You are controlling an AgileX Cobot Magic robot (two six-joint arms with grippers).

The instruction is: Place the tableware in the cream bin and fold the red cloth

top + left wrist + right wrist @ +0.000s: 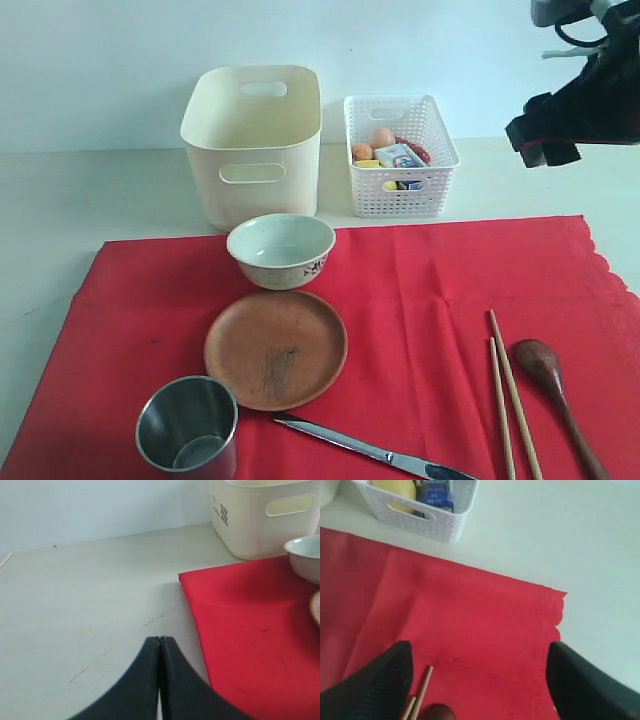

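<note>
The red cloth (430, 290) lies flat on the table. On it stand a white bowl (281, 250), a brown plate (276, 348) and a steel cup (188, 430), with a knife (375, 452), chopsticks (510, 395) and a dark spoon (555, 390) lying beside them. The cream bin (255, 140) stands behind the cloth. My right gripper (479, 650) hangs open and empty high over the cloth's (470, 610) scalloped edge, above the chopstick tips (422, 685). My left gripper (159, 640) is shut on nothing over bare table, beside the cloth's (250, 630) left edge.
A white lattice basket (400, 155) holding food items stands right of the cream bin. The pale table (70, 230) extends past the cloth on the left and behind. A plain wall (100, 70) rises at the back.
</note>
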